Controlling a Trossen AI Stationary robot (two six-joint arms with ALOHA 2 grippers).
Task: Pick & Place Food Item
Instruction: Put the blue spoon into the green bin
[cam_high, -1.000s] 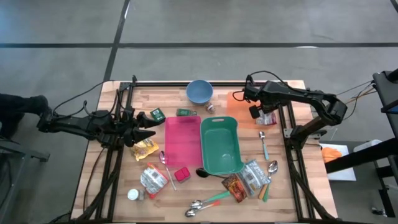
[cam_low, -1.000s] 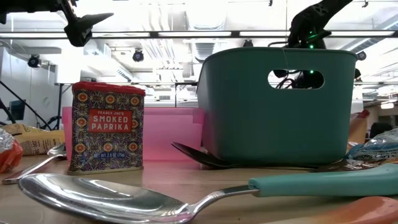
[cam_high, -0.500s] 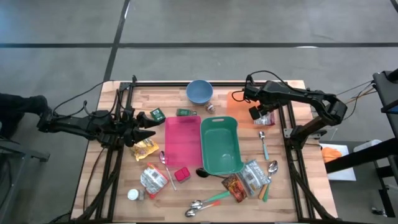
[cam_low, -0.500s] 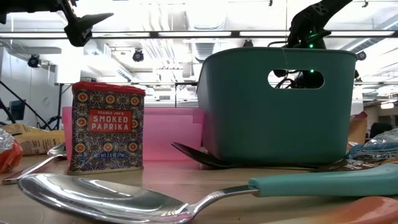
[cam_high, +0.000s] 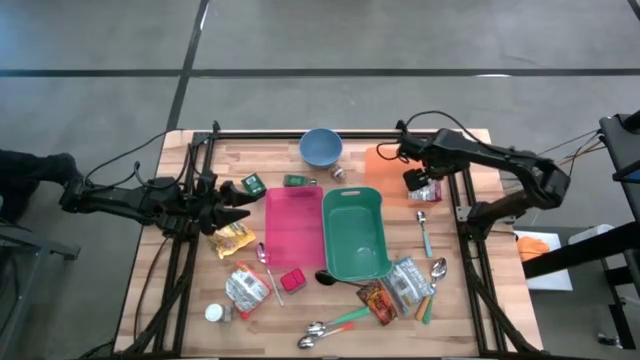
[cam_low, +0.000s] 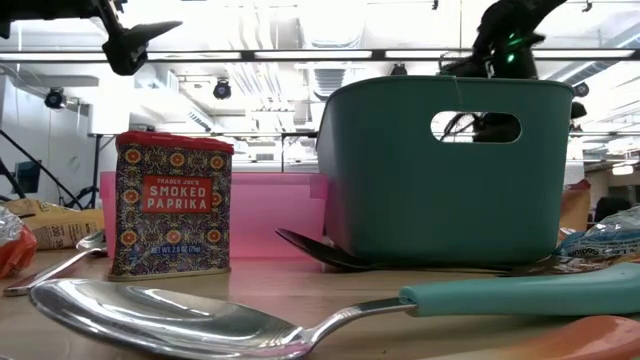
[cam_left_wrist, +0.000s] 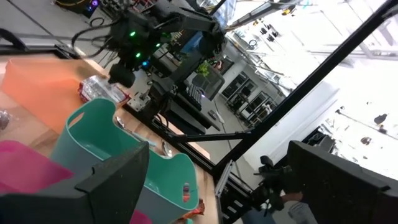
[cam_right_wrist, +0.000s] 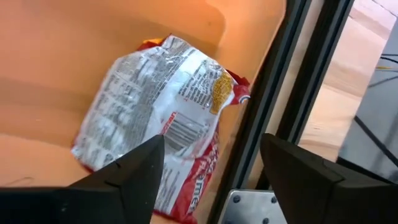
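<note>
The food packet (cam_right_wrist: 165, 118) is seen lying on the orange mat (cam_high: 385, 168), just beside the teal bin (cam_high: 355, 235), with the right gripper (cam_right_wrist: 211, 162) poised directly above it, jaws spread and nothing pinched. The left gripper (cam_high: 243, 214) is parked, jaws spread, beyond the pink tray (cam_high: 293, 225) from the bin. If the packet is to be regripped, its crinkled film may be snagged or dragged against the black frame rail (cam_right_wrist: 280, 93) alongside.

The right gripper (cam_high: 421, 183), at the frame's upper right, has opened and risen; the snack packet (cam_right_wrist: 163, 118) lies released on the orange plate (cam_right_wrist: 74, 43).
</note>
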